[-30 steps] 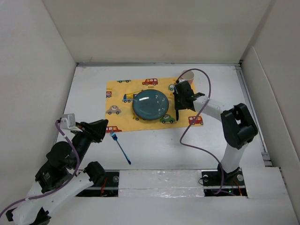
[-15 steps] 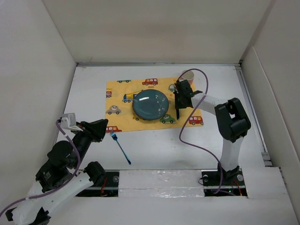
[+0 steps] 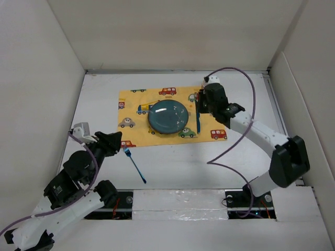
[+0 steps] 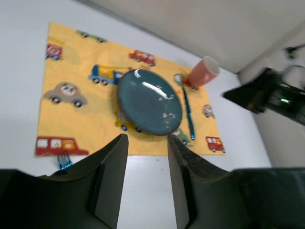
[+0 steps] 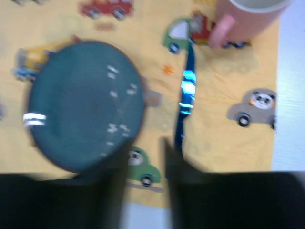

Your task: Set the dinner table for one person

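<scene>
While the left tool (image 4: 147,138) and right tool (image 5: 145,148) both stand apart and empty, the desk (image 3: 172,167) spans the view; its mat (image 3: 131,102) carries a plate (image 3: 168,117), knife (image 3: 198,121) just right; a fork (image 3: 135,164) lies just beside the mat's near-left corner.

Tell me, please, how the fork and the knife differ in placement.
The fork lies directly on the table, off the yellow cloth; the knife lies on the cloth, right of the plate. The fork is slanted; the knife runs nearly straight front to back. Both are blue and lie flat, unheld.
</scene>
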{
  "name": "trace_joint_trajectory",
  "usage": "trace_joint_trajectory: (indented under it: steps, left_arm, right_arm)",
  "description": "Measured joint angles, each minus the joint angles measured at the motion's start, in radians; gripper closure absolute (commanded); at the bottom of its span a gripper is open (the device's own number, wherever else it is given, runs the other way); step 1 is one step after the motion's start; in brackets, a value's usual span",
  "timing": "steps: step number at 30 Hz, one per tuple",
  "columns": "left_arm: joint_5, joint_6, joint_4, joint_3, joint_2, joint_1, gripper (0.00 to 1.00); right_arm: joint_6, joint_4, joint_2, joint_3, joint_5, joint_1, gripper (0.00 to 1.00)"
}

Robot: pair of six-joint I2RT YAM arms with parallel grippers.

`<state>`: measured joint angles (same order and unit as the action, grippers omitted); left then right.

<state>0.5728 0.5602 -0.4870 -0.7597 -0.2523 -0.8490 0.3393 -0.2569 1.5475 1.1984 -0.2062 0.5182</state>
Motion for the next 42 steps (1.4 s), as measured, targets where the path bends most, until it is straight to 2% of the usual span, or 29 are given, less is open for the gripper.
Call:
trace_joint_trajectory:
  steps: [1,6,9,11,14,20,23,24,25,29,31,38,42]
  left_arm:
    - [0.033,0.034,-0.028,-0.008,-0.021,0.0,0.62]
    - [0.132,0.168,-0.129,-0.042,-0.228,0.0,0.52]
    - [0.106,0.236,-0.165,-0.05,-0.384,0.003,0.5]
    - [0.067,0.287,-0.192,-0.064,-0.48,0.007,0.49]
    - [-0.011,0.352,-0.201,-0.064,-0.594,0.023,0.53]
    - [-0.161,0.45,-0.129,0.077,-0.621,0.109,0.72]
    - [-0.203,0.501,-0.122,0.133,-0.651,0.124,0.7]
    - [-0.216,0.518,-0.12,0.149,-0.661,0.124,0.66]
    - [-0.223,0.526,-0.119,0.157,-0.666,0.124,0.56]
    - [-0.261,0.583,-0.101,0.211,-0.689,0.124,0.54]
    - [-0.268,0.6,-0.101,0.23,-0.708,0.124,0.54]
    - [-0.255,0.653,-0.096,0.234,-0.803,0.124,0.66]
    - [-0.235,0.672,-0.097,0.231,-0.856,0.124,0.68]
  right_arm:
    - [0.012,0.023,-0.044,-0.024,-0.006,0.02,1.0]
    - [0.024,0.053,-0.204,-0.152,-0.019,0.095,1.0]
    - [0.032,0.056,-0.271,-0.237,-0.029,0.103,0.96]
    - [0.044,0.055,-0.315,-0.28,-0.038,0.103,0.9]
    - [0.069,0.056,-0.396,-0.319,-0.032,0.105,0.84]
    - [0.119,0.148,-0.588,-0.412,0.01,0.105,0.8]
    - [0.138,0.203,-0.663,-0.473,0.025,0.105,0.78]
    - [0.145,0.219,-0.681,-0.494,0.031,0.105,0.78]
    - [0.15,0.227,-0.691,-0.509,0.033,0.105,0.78]
    - [0.164,0.245,-0.691,-0.532,0.063,0.098,0.77]
    - [0.167,0.25,-0.688,-0.532,0.086,0.097,0.76]
    - [0.177,0.268,-0.679,-0.532,0.152,0.097,0.75]
    - [0.178,0.267,-0.687,-0.532,0.162,0.097,0.75]
